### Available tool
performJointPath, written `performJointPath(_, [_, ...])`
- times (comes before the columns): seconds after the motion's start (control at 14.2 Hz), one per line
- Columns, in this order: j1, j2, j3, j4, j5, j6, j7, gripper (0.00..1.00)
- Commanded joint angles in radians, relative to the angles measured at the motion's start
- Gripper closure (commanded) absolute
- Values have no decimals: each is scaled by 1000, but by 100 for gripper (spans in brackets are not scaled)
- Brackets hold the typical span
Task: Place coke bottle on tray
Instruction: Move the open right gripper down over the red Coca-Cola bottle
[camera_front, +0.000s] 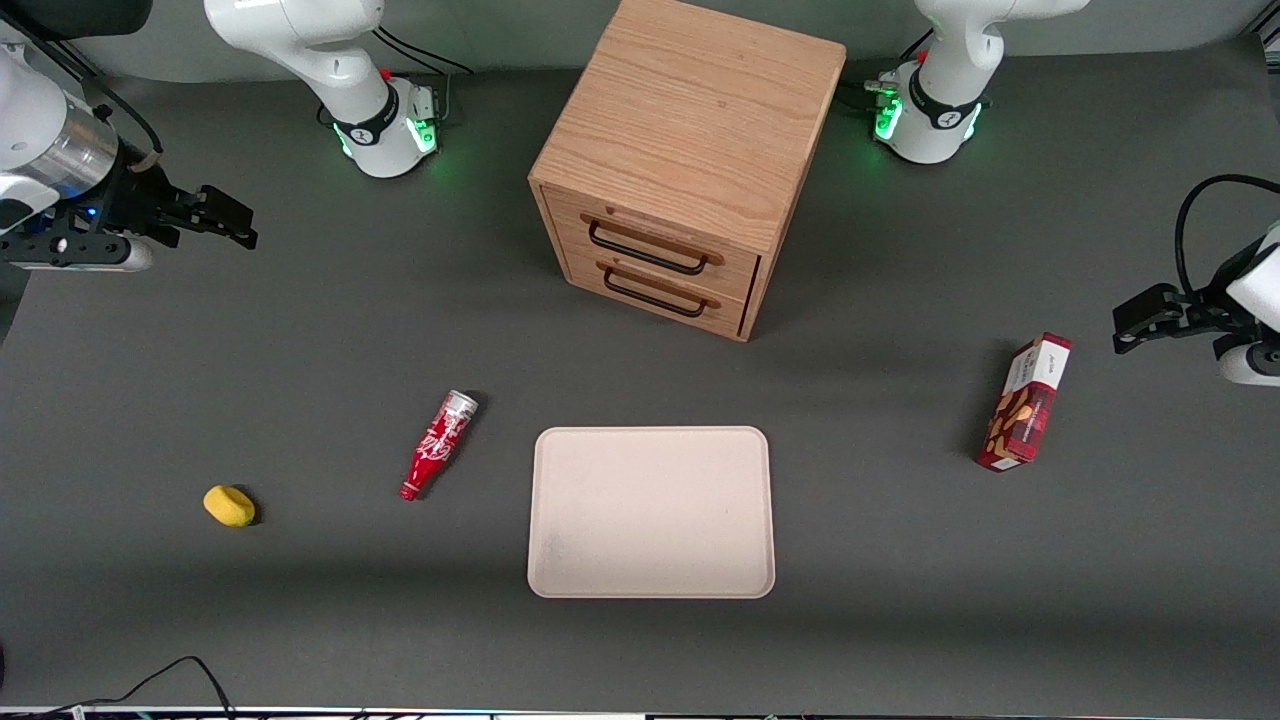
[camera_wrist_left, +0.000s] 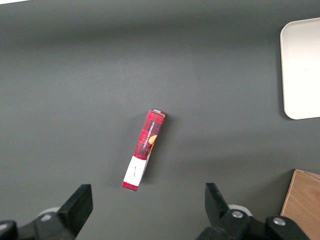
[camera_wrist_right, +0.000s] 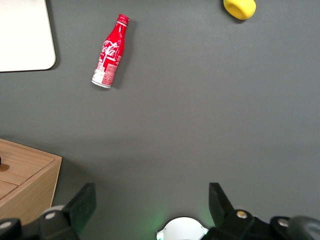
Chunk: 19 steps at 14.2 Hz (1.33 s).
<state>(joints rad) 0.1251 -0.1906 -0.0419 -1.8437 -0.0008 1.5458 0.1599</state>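
From the front camera I see the coke bottle (camera_front: 438, 445) lying on its side on the dark table (camera_front: 300, 620), its red cap end nearer to the camera and its silver base end farther off. It lies just beside the beige tray (camera_front: 652, 512), apart from it and not on it; the tray sits flat, nearer to the camera than the wooden drawer cabinet (camera_front: 688, 160). A small yellow object (camera_front: 229, 505) rests toward the working arm's end of the table, and a red snack box (camera_front: 1026, 402) lies toward the parked arm's end. My gripper (camera_front: 235, 223) hangs at the working arm's end, well apart from the bottle and holding nothing. In the left wrist camera I get the snack box (camera_wrist_left: 144, 150) on the table with a corner of the tray (camera_wrist_left: 301, 70) showing. In the right wrist camera the gripper (camera_wrist_right: 150, 212) has its fingers (camera_wrist_right: 82, 205) spread wide with bare table and part of a white robot base between them; the bottle (camera_wrist_right: 110, 51) lies well apart from them, between the tray's corner (camera_wrist_right: 25, 35) and the yellow object (camera_wrist_right: 239, 8), and a corner of the cabinet (camera_wrist_right: 25, 180) shows too.
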Motion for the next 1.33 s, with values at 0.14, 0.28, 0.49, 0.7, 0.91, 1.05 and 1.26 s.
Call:
performJointPath(0.14, [-19,14,13,29,4,-10,-9,0])
performJointPath(0.28, [-12,29,19,29,4,-10,4,0])
performJointPath(0.49, [-9,127,71,64,15,-7,117,0])
performJointPath(0.7, [-9,247,114,116,15,17,214,0])
performJointPath(0.91, [-9,328,142,104,16,137,334,0])
performJointPath(1.05, [-9,397,175,87,13,207,413,0])
performJointPath(1.26, [-9,451,198,8,5,374,487,0])
